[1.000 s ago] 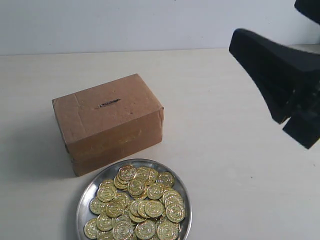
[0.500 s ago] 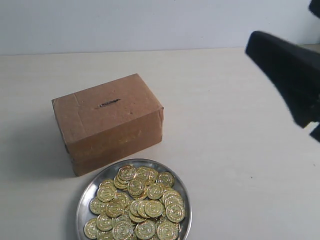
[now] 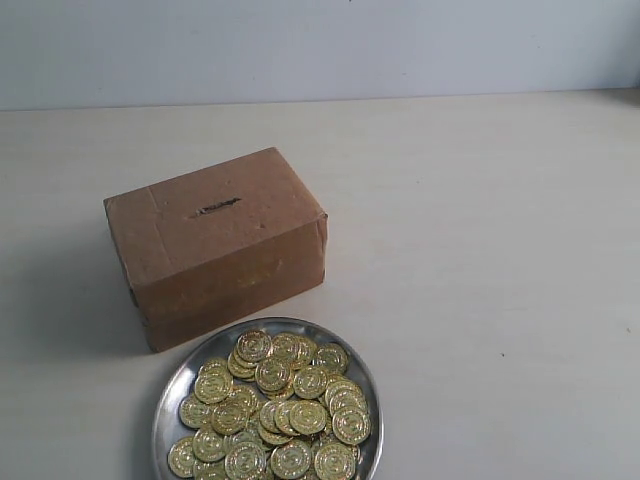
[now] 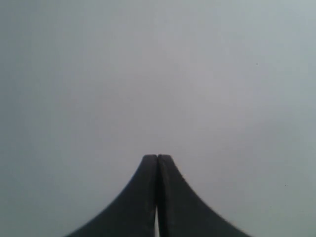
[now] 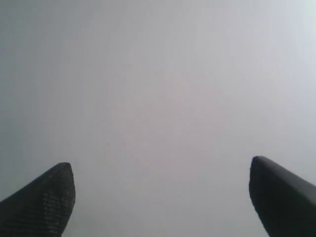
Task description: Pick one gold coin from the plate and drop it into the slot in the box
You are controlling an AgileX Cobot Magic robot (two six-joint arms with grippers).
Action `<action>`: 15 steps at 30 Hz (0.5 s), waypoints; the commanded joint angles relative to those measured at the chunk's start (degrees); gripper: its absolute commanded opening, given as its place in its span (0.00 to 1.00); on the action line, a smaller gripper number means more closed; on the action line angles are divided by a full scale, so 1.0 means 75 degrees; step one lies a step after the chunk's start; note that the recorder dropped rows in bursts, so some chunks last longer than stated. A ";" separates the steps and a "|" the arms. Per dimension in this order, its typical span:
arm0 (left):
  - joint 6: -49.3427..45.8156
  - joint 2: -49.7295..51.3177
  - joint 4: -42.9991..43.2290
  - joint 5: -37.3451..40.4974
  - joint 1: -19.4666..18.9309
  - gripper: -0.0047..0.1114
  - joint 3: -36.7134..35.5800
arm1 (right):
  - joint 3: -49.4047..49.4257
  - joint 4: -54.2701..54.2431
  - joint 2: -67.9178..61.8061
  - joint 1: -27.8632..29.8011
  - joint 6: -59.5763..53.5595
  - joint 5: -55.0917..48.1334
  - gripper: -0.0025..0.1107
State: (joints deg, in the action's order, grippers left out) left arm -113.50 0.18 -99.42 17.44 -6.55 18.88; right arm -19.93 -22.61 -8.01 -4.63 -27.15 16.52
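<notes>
The brown cardboard box (image 3: 215,243) stands left of centre on the pale table, its dark slot (image 3: 216,207) cut in the top face. Just in front of it sits the round silver plate (image 3: 364,380), heaped with many gold coins (image 3: 272,410). Neither arm shows in the exterior view. In the left wrist view my left gripper (image 4: 157,157) is shut, its black fingers pressed together with nothing between them, facing a blank grey surface. In the right wrist view my right gripper (image 5: 162,170) is open wide and empty, its fingertips (image 5: 58,185) far apart against the same blank grey.
A pale wall (image 3: 320,45) runs along the back of the table (image 3: 480,250). The plate reaches the front edge of the exterior view.
The right arm, seen at the upper right of the exterior view a second ago, has drawn off to the right and left that view. Box, plate and coins have not moved.
</notes>
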 commanded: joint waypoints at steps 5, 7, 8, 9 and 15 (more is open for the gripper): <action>-0.0008 -0.0025 -0.0071 0.0032 -0.0043 0.04 -0.0031 | 0.0022 0.0020 0.1068 0.0436 -0.0036 -0.0038 0.81; -0.0008 -0.0025 -0.0071 0.0032 -0.0043 0.04 -0.0031 | 0.0022 0.0020 0.1068 0.0436 -0.0036 -0.0045 0.81; -0.0008 -0.0025 -0.0071 0.0032 -0.0043 0.04 -0.0031 | 0.0022 0.0020 0.1068 0.0436 -0.0036 -0.0080 0.81; -0.0008 -0.0025 -0.0071 0.0032 -0.0043 0.04 -0.0031 | 0.0022 0.0020 0.1068 0.0436 -0.0036 -0.0080 0.81; -0.0008 -0.0025 -0.0071 0.0032 -0.0043 0.04 -0.0074 | 0.0062 0.0038 0.1068 0.0436 -0.0036 -0.1021 0.81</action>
State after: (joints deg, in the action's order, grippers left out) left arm -113.50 0.18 -99.42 17.44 -6.74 18.88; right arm -19.93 -22.61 -0.29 -1.62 -27.15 14.28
